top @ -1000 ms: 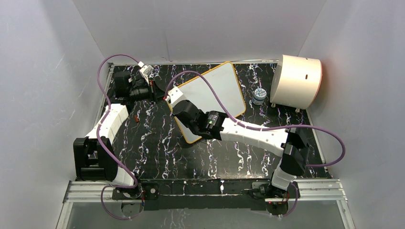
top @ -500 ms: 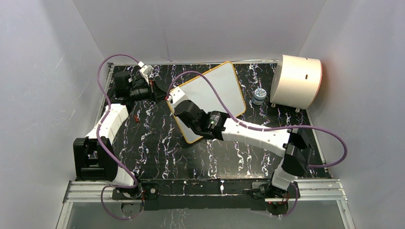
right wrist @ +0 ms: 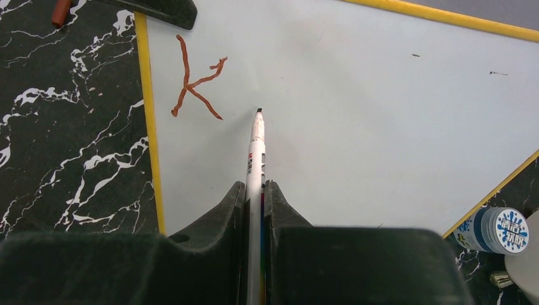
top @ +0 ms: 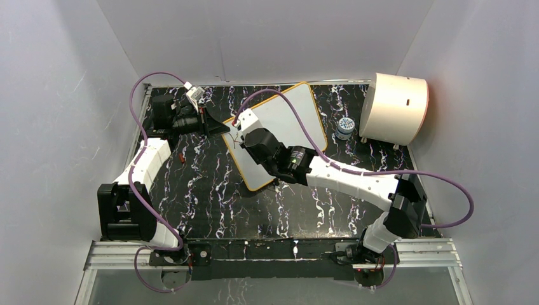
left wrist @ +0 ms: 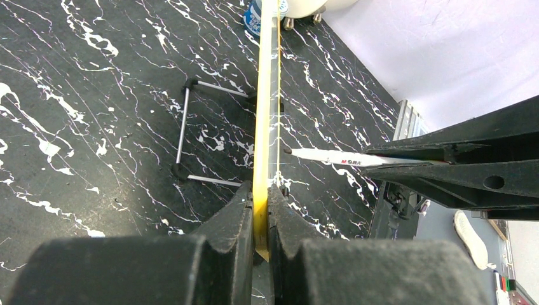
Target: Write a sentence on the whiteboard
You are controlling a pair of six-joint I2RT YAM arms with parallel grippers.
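The whiteboard stands tilted on the black mat, propped on a wire stand. My left gripper is shut on its orange-yellow rim at the left corner; the left wrist view shows the rim pinched between the pads. My right gripper is shut on a white marker. The marker tip is at the board's face, just right of a dark red "K", the only lettering of the sentence that shows. I cannot tell whether the tip touches. The marker also shows in the left wrist view.
A cream half-cylinder drum stands at the back right, with a small blue-and-white jar beside it. A small red cap lies on the mat left of the board. The wire stand is behind the board. Grey walls close in all round.
My right gripper has moved right along the board with the marker, uncovering the red "K" near the left corner. My left gripper has kept its hold on the rim.
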